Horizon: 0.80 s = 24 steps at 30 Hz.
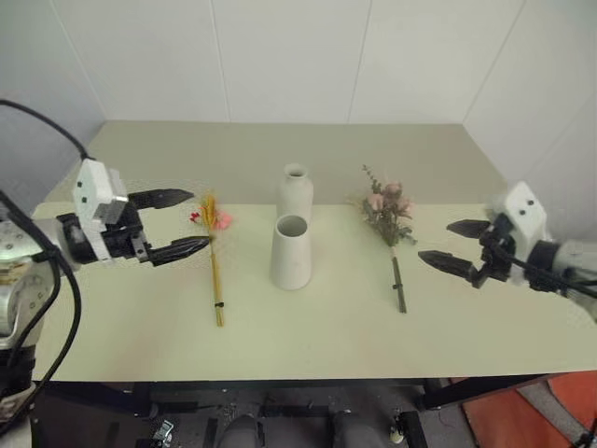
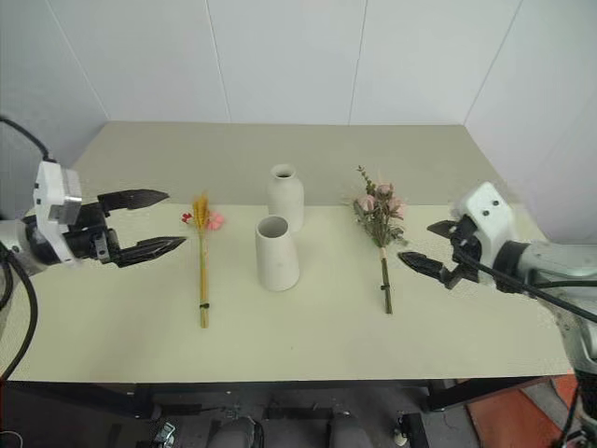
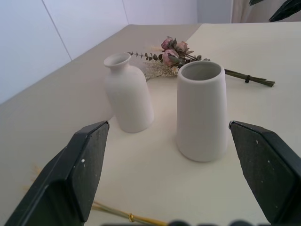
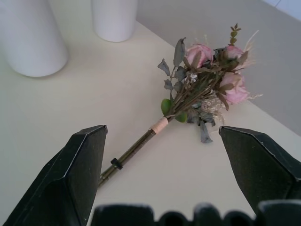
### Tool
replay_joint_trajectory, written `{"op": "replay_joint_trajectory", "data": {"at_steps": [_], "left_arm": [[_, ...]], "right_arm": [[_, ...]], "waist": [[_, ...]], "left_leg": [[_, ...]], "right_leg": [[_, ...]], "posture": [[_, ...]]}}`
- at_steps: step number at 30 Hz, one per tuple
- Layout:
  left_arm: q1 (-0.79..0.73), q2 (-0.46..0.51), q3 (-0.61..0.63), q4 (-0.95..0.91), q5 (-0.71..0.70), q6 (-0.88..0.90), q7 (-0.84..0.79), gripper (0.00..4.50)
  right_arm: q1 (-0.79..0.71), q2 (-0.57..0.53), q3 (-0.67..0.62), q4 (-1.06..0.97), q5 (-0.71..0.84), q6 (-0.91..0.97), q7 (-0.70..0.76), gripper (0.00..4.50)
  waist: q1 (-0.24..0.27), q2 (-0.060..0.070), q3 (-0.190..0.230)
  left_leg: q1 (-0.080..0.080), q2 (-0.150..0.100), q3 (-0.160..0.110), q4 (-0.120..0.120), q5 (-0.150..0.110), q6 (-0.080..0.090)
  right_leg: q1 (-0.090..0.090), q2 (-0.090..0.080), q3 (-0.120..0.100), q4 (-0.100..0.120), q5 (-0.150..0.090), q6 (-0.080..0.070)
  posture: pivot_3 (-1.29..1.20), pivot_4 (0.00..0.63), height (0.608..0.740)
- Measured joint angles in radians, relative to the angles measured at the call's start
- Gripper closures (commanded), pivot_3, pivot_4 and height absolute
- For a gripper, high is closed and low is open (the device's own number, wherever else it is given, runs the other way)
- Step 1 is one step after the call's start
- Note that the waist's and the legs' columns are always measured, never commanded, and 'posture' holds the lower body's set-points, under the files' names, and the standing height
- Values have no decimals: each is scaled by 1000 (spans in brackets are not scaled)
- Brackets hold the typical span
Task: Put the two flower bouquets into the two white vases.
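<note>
White vases [image 1: 291, 252] stand mid-table, unfilled; both bouquets lie flat, slim one [image 1: 215, 271] left, rose one [image 1: 390, 224] right; left gripper [image 1: 173, 225] and right gripper [image 1: 454, 246] spread, empty; approach stage; next, descend onto stems

Head stereo pair looks down over the tabletop [image 1: 466, 345]; 2 wrist cameras sit low, near it, sharing the vases [image 3: 201, 110].

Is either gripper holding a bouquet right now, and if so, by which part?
Nothing is held. The left gripper and right gripper are both open above the table; both bouquets lie flat on it.
</note>
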Motion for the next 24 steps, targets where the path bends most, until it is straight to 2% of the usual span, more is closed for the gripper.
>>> {"op": "replay_joint_trajectory", "data": {"at_steps": [4, 7, 12, 19, 22, 24], "left_arm": [[-127, -43, -72, 1, 3, 0, -1, 47], [-184, -52, -109, 2, 15, -2, -3, 47], [-211, -85, -144, 11, 33, -4, -16, 47], [-196, -91, -148, 34, 56, -28, -37, 47], [-176, -100, -147, 34, 63, -28, -35, 0], [-160, -107, -146, 33, 66, -29, -34, 0]], "right_arm": [[-176, 73, 172, 73, -53, 138, -105, 0], [-263, 141, 237, 158, -95, 237, -181, 0], [-337, 275, 283, 275, -164, 349, -315, 0], [-400, 387, 301, 394, -223, 392, -411, 0], [-432, 402, 301, 450, -247, 390, -418, 585], [-453, 411, 302, 490, -262, 384, -421, 1202]], "waist": [[0, 0, 0], [1, 0, 0], [1, 0, 0], [-3, 0, 0], [-4, 0, 0], [-4, 0, 0]], "left_leg": [[-2, 0, 0, 1, 0, 0], [-4, 0, 0, 0, 0, 0], [-5, 0, 0, 0, 0, 0], [-4, 0, 0, 0, 0, 0], [-5, 0, 0, 0, 0, 0], [-5, 0, 0, 0, 0, 0]], "right_leg": [[-1, 0, 0, 0, 0, 0], [-3, 0, 0, -1, 0, 0], [-4, 0, 0, -1, 0, 0], [-4, 0, 0, 0, 0, 0], [-4, 0, 0, 0, 0, 0], [-4, 0, 0, 0, 0, 0]], "posture": [[0, 150, 740], [0, 150, 740], [0, 150, 740], [0, 150, 740], [0, 150, 740], [0, 150, 740]]}}
